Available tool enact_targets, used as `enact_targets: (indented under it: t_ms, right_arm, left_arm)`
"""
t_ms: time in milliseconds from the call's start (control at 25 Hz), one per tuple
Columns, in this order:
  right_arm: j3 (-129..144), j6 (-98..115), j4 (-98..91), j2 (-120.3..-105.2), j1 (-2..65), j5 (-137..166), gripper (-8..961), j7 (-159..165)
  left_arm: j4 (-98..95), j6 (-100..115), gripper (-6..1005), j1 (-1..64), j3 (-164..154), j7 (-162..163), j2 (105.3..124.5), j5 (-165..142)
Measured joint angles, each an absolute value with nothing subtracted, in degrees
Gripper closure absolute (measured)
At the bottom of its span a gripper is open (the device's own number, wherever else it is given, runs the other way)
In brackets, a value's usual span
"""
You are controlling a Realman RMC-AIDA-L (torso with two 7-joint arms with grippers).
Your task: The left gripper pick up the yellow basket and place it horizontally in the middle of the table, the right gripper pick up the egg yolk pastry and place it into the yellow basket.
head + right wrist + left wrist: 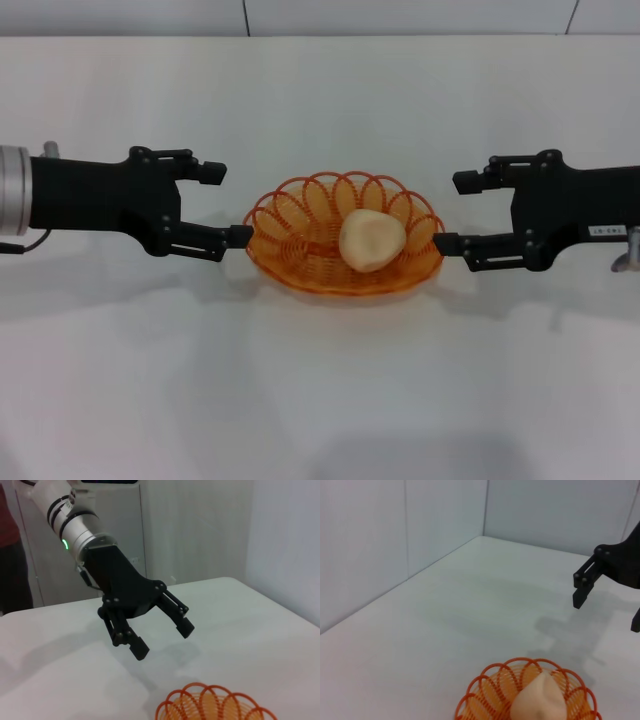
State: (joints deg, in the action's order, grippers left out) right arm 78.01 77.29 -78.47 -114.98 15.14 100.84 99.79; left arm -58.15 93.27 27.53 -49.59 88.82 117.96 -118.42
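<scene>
White bench (320, 400) fills your head view, with pale wall panels along its far edge. At its middle you see the yellow basket (300, 215) lying flat, and the egg yolk pastry (371, 240) sits inside it, toward the basket's right half. You have the left gripper (224, 203) just beside the basket's left rim, jaws apart and holding nothing; its lower fingertip is at the rim, though you cannot tell whether it touches. Your right gripper (452, 212) mirrors it just off the right rim, jaws likewise spread and empty, a small white label (607, 231) on its arm. In your left wrist view, grey walls meet in a corner behind the bench (445, 610); the basket (485, 690) with the pastry (540, 700) in it shows at the frame's edge, and the right gripper (607, 610) hangs beyond it, above the surface. In your right wrist view, you see the left gripper (162, 637) held over the bench (60, 670), jaws apart, a green light (65, 543) on its silver arm, and the basket's (215, 707) looped rim nearer the camera.
</scene>
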Motion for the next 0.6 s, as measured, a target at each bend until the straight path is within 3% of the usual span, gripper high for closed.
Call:
enact_targets:
  t_ms: [600]
  right_arm:
    - [77.39,80.24,-78.22,-114.93,15.58,103.42,227,99.25]
  left_arm:
    - [-57.65,97.46,112,28.94,-50.28,84.93,118.37,-117.89]
